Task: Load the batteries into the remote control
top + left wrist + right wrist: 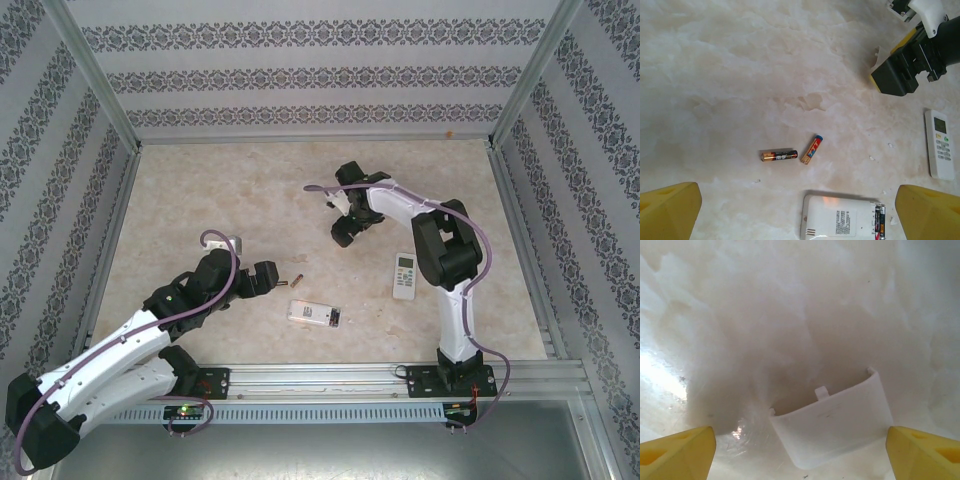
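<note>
Just ahead of the left gripper [799,212], a dark-and-gold battery [779,156] and an orange battery [811,149] lie loose, near each other, on the glossy marbled tabletop [715,75]. A third battery [880,222] sits in the open bay of the face-down white plastic remote [837,220]. The left pads [670,210] are spread wide and empty, probably lining up a pick. Equally agape and empty, the right gripper [801,452] hangs over the detached, tabbed battery cover [835,425].
</note>
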You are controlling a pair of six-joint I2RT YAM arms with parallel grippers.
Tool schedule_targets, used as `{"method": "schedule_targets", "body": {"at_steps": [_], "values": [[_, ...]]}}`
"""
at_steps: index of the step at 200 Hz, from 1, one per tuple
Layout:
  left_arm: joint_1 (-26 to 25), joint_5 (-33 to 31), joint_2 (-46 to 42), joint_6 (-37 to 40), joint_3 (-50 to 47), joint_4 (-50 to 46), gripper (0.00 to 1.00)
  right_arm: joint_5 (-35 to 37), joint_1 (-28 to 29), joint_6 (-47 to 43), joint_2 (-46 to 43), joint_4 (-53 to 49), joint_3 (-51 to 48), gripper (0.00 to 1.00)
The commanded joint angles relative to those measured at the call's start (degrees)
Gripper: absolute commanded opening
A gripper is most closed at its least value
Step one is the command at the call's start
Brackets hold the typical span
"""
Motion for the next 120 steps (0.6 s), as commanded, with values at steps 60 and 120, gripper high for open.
{"method": "schedule_targets", "body": {"at_steps": [60,120], "values": [[1.17,0.91,1.4,1.63,-0.6,2.93,1.0,-1.95,-1.17,-3.85,4.67,-6.3,5.56,0.81],[1.65,1.33,0.97,1.77,-1.02,3.26,1.0,0.41,-1.44,-6.9,-0.64,-2.65,3.98,0.87]]}}
